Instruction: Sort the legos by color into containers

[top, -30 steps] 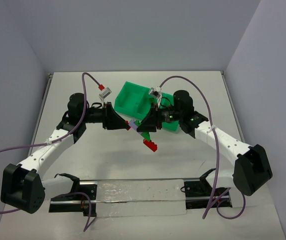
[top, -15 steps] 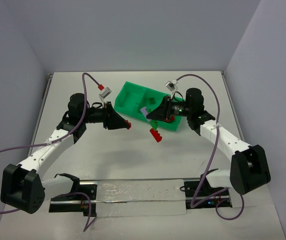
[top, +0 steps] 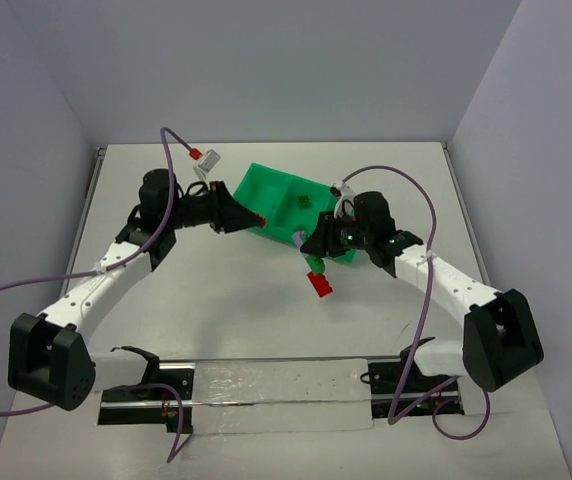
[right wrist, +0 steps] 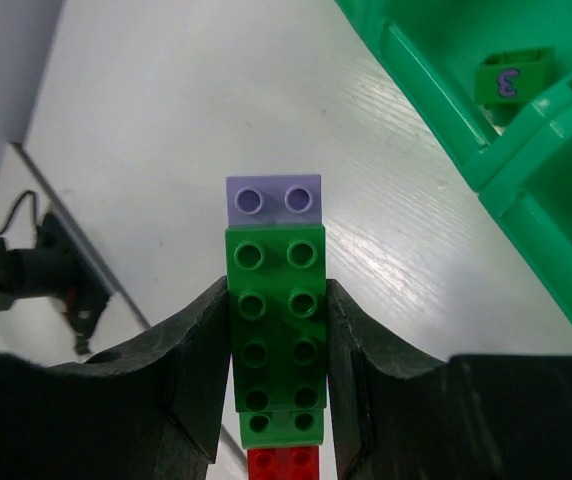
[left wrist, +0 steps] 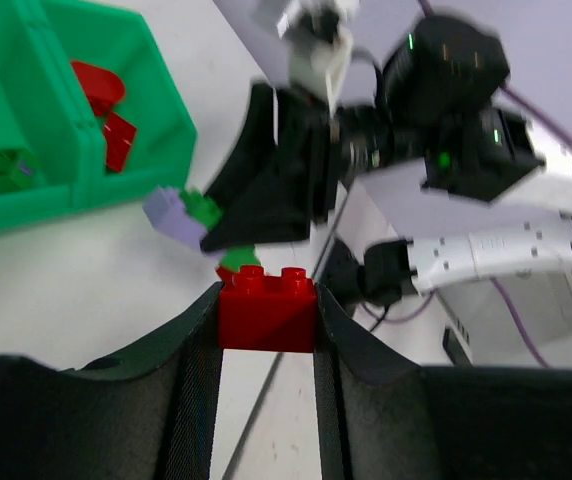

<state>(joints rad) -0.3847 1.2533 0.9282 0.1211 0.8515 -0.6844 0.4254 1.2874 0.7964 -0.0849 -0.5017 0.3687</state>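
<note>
The left pincer (left wrist: pixel 266 296) clamps a single red two-stud brick (left wrist: pixel 266 322) between its fingertips, close to the green tray (top: pixel 264 192). The right pincer (right wrist: pixel 276 292) grips a long stack (right wrist: pixel 274 360), lavender at the tip, green through the middle and red at the base, held over the worktop (top: pixel 216 300) beside the tray. One compartment holds red pieces (left wrist: pixel 106 115), another a green brick (right wrist: pixel 511 78).

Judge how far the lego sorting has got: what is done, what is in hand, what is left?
Done: red pieces lie in one tray compartment, a green brick in the next. In hand: the left gripper holds a red brick; the right gripper holds a stack of green, lavender and red. Left: that stack is mixed, so it must be split and each colour dropped in.
</note>
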